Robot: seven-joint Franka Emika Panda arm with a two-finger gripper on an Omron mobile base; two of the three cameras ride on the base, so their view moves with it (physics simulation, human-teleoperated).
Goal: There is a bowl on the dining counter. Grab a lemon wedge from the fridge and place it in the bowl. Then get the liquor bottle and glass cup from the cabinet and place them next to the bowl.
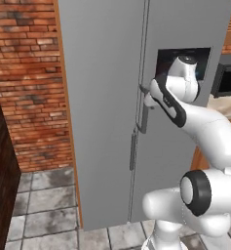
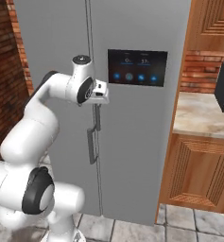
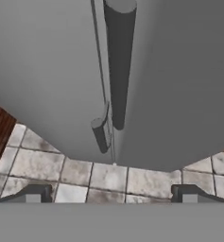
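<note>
Hand view: open gripper [image 3: 111,194] before fridge handle [image 3: 119,66]

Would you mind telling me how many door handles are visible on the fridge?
2: the right door's handle, upper, close to the gripper, and the left door's handle, lower, just left of the seam. Both doors look closed.

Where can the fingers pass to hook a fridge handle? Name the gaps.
Open fingers straddle free air before the long right-door handle. Bare door panel lies either side. It is tight at the centre seam, where the short left-door handle sits close beside it.
</note>
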